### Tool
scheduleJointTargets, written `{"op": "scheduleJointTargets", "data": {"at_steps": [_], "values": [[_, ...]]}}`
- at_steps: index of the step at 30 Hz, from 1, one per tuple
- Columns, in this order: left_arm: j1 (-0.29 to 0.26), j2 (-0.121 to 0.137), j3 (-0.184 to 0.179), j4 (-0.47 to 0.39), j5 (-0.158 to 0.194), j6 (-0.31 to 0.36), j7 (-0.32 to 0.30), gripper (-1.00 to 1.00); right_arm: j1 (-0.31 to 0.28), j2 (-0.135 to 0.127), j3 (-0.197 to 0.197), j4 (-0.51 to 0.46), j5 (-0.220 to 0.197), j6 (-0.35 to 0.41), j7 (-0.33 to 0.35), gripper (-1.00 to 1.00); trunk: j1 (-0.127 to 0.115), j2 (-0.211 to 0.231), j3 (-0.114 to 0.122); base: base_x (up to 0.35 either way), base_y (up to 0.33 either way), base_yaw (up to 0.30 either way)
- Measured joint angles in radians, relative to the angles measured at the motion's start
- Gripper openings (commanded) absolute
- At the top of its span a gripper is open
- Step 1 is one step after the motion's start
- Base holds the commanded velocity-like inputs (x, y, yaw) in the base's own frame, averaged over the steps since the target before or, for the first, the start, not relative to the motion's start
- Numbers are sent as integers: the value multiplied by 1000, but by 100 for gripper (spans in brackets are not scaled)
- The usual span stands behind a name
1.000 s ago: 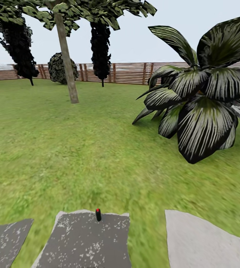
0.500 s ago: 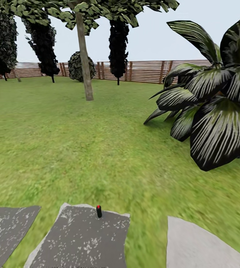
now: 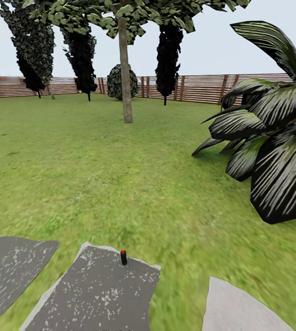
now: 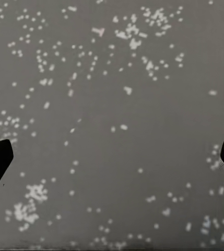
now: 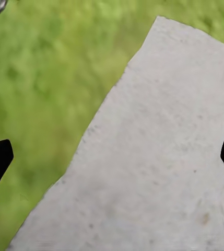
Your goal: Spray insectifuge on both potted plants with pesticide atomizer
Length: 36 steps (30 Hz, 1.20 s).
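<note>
Two dark tips of the left end effector [image 4: 112,157] sit far apart over a speckled dark grey stepping stone [image 4: 112,94], so it is spread wide and holds nothing. So is the right end effector [image 5: 112,157], over a pale grey stone [image 5: 158,157] beside green lawn [image 3: 97,174]. I see the sprayer but no small potted plants yet. Ahead stand a brown slatted fence [image 3: 198,87] and a big striped-leaf plant [image 3: 272,151]. Rolling on, the robot could bump those leaves or pass the sprayer.

The camera has swung left, so the tree trunk [image 3: 127,87] and striped-leaf plant [image 3: 276,133] sit further right in the head view.
</note>
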Motion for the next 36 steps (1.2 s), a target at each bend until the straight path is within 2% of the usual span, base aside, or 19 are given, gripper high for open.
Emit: {"op": "scheduleJointTargets", "data": {"at_steps": [36], "values": [[0, 0, 0, 0, 0, 0, 0, 100, 0, 0, 0, 0, 0, 0, 0, 100, 0, 0, 0, 0, -276, 272]]}}
